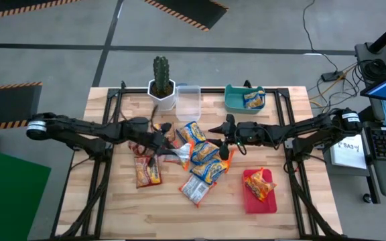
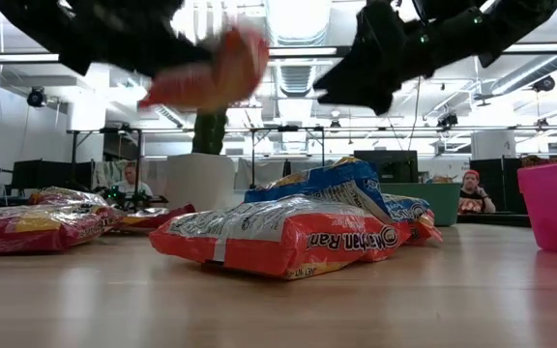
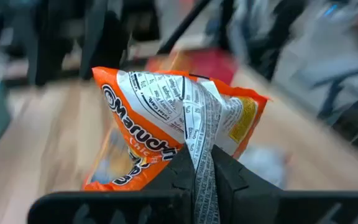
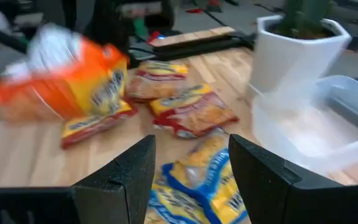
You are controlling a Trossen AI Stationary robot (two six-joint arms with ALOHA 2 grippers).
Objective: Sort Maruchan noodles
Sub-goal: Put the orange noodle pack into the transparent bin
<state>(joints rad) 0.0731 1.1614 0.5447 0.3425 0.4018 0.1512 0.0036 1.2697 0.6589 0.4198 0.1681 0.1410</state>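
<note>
My left gripper (image 1: 166, 147) is shut on an orange Maruchan packet (image 3: 166, 124), which hangs in the air above the table in the low view (image 2: 206, 72). My right gripper (image 4: 191, 180) is open and empty above the blue-and-yellow packets (image 1: 203, 152) at the table's middle. More packets lie flat on the wood: red ones (image 1: 146, 171) at the left and a silvery one (image 1: 194, 189) nearer the front edge. One orange packet (image 1: 260, 184) lies on the red tray (image 1: 250, 203), and a blue-and-yellow one (image 1: 253, 99) lies in the teal bin (image 1: 232, 100). My left gripper pinches a white printed flap of the orange packet's wrapper (image 3: 199, 155) between its two fingers. The rest of the packet stands out beyond the fingertips, crumpled. The low view shows it lifted clear of the table.
A cactus in a white pot (image 1: 161, 86) and a clear plastic container (image 1: 187, 100) stand at the table's far edge, next to the teal bin. Bare wood lies along the near edge. People sit in the room beyond the table.
</note>
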